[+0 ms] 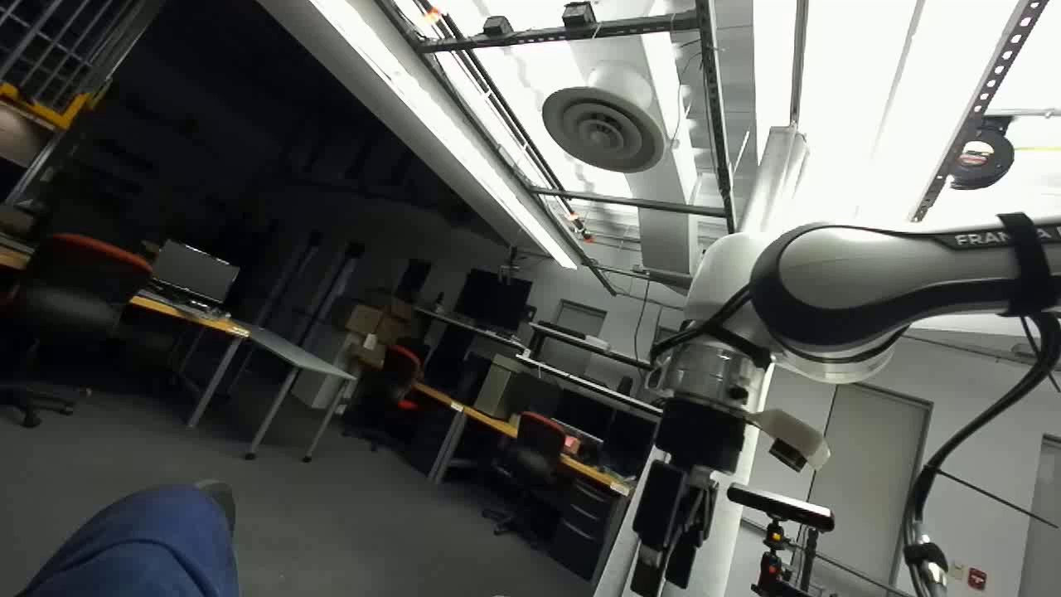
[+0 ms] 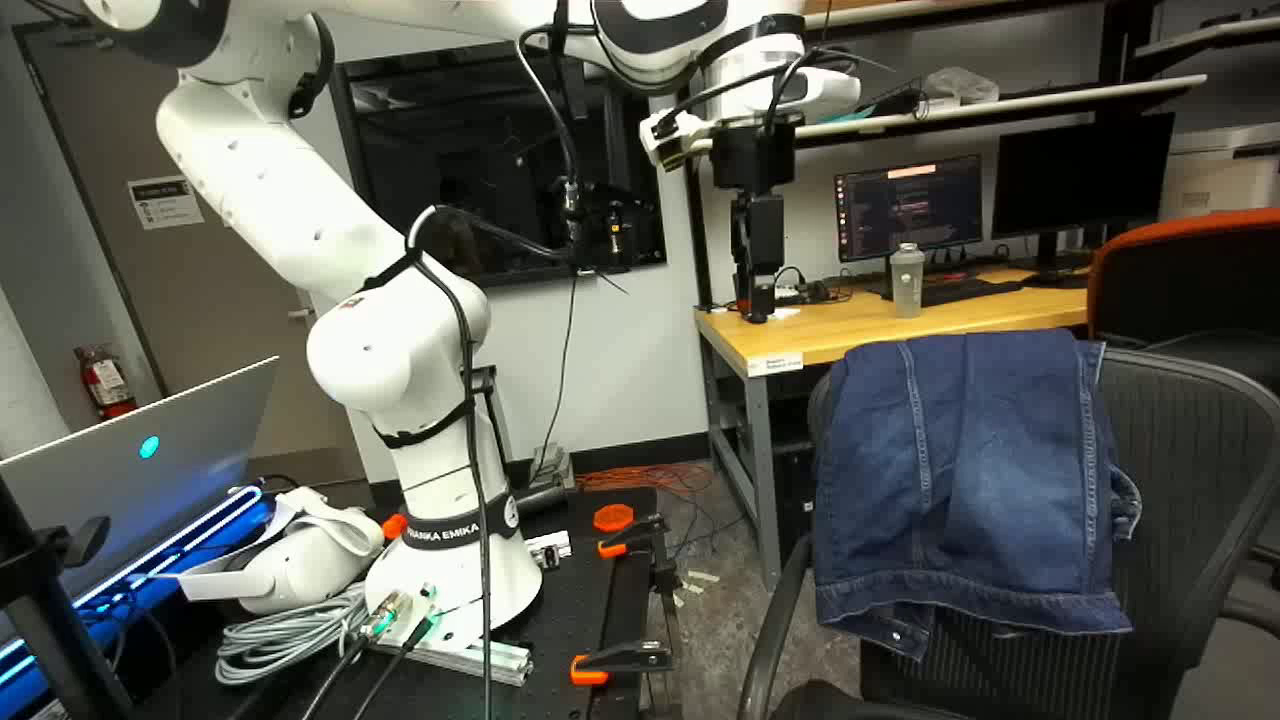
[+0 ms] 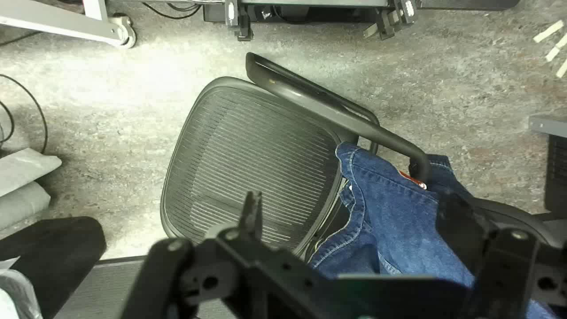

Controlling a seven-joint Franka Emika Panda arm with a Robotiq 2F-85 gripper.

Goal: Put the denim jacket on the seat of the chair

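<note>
Blue denim jacket hangs over the chair's back; the end effector gapes wide.

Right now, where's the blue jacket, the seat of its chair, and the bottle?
Blue jacket (image 2: 965, 480): in an exterior view, on its hanging cloth.
Seat (image 3: 257, 161): in the wrist view, middle of its mesh.
Bottle (image 2: 907, 287): in an exterior view, on its body.

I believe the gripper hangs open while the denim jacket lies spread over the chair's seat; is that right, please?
Not quite: the denim jacket is draped over the chair's backrest, as an exterior view shows; the gripper is indeed open.
</note>
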